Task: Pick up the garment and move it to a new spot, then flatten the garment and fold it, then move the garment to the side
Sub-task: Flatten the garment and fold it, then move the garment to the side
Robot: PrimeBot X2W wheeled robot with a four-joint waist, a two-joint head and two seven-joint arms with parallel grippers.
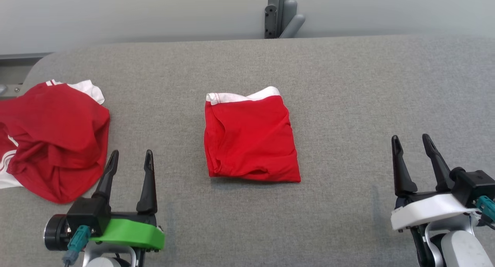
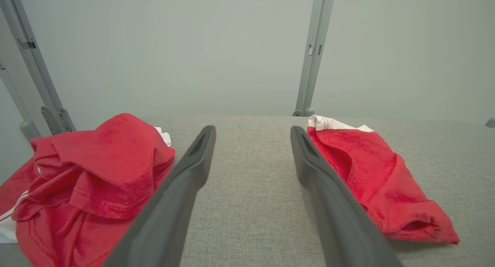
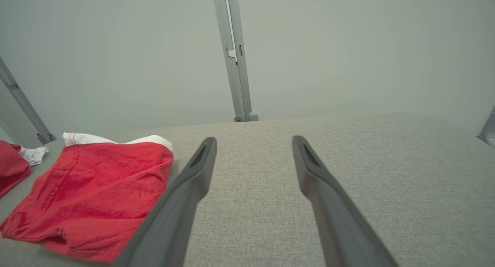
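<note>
The folded garment (image 1: 250, 137), a red piece with a white band (image 1: 243, 96) along its far edge, lies as a neat, roughly square packet in the middle of the grey surface (image 1: 348, 104). Its near edge shows a small rolled opening, and its top is lightly wrinkled but flat.

The left tool (image 1: 130, 155) hovers near the front of the surface, to the left of the packet and apart from it. Its two fingers are spread wide with nothing between them. The right tool (image 1: 410, 138) sits well off to the right, likewise spread wide and empty.

With the fold apparently finished, the step in hand looks like the last one: moving the garment to the side. That likely calls for one tool to come in low at an edge of the packet, pinch through all the layers, and carry or slide it without letting the fold spring open.

A crumpled heap (image 1: 54, 139) of red and white cloth lies at the left, just beside the left tool. The head view cuts it off, so whether it is one garment or several cannot be told. The layers under the packet's top face are hidden. A grey post (image 1: 279, 13) stands behind the surface.
</note>
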